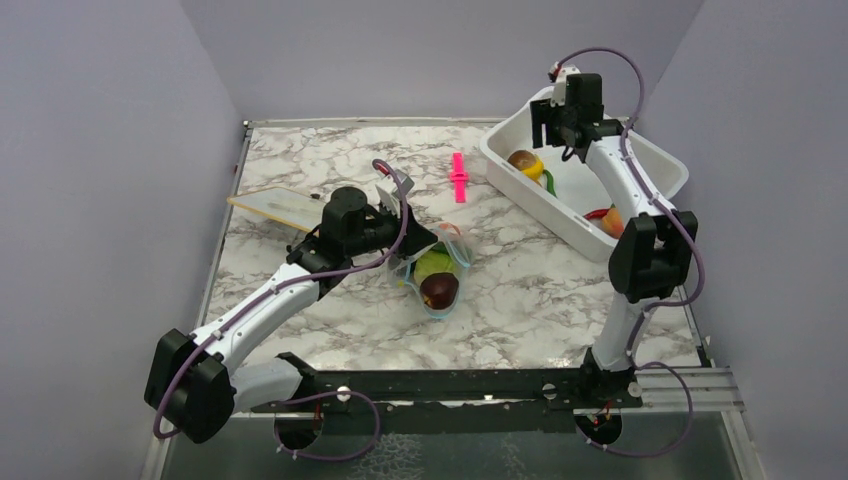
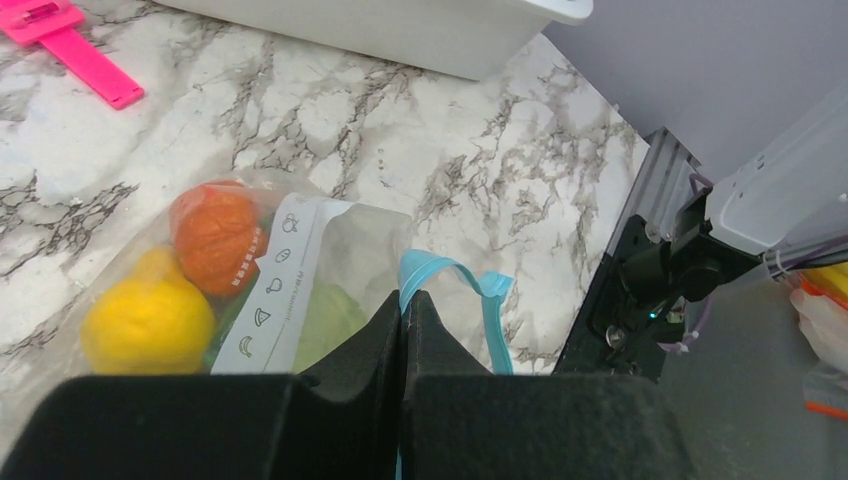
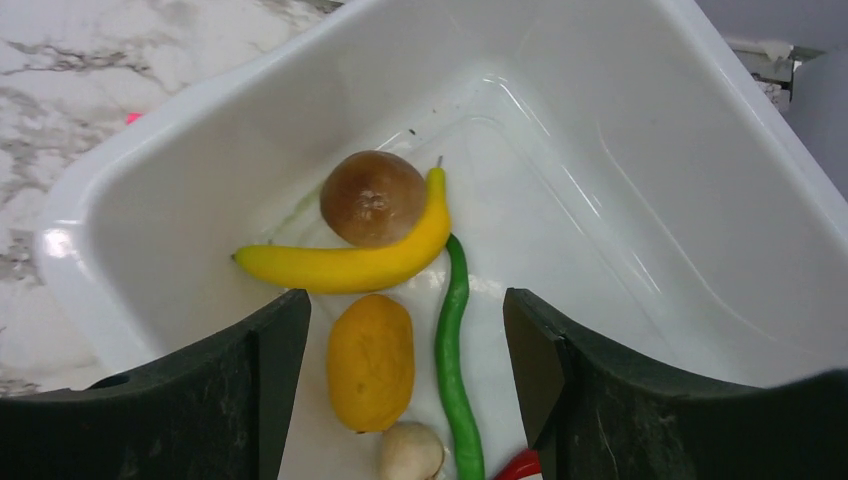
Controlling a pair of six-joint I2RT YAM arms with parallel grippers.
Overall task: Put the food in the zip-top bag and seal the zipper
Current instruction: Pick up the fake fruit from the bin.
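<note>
The clear zip-top bag (image 1: 436, 268) lies mid-table with a green ball (image 1: 432, 264) and a dark brown piece (image 1: 440, 291) inside. My left gripper (image 2: 405, 300) is shut on its light blue zipper (image 2: 470, 281) at the bag's mouth. Through the plastic I see an orange piece (image 2: 213, 236), a yellow one (image 2: 146, 322) and the green ball (image 2: 322, 316). My right gripper (image 3: 405, 300) hangs open above the white tub (image 3: 200, 110), holding nothing. Below it lie a banana (image 3: 350, 263), a brown ball (image 3: 373, 197), a yellow-orange oval (image 3: 370, 360), a green bean (image 3: 452, 340), a white mushroom (image 3: 412, 452) and a red tip (image 3: 516, 467).
The tub (image 1: 645, 150) stands at the back right, close to the right wall. A bright pink clip (image 1: 458, 177) lies left of it. A flat pale yellowish board (image 1: 275, 207) rests at the left, behind my left arm. Grey walls close in three sides.
</note>
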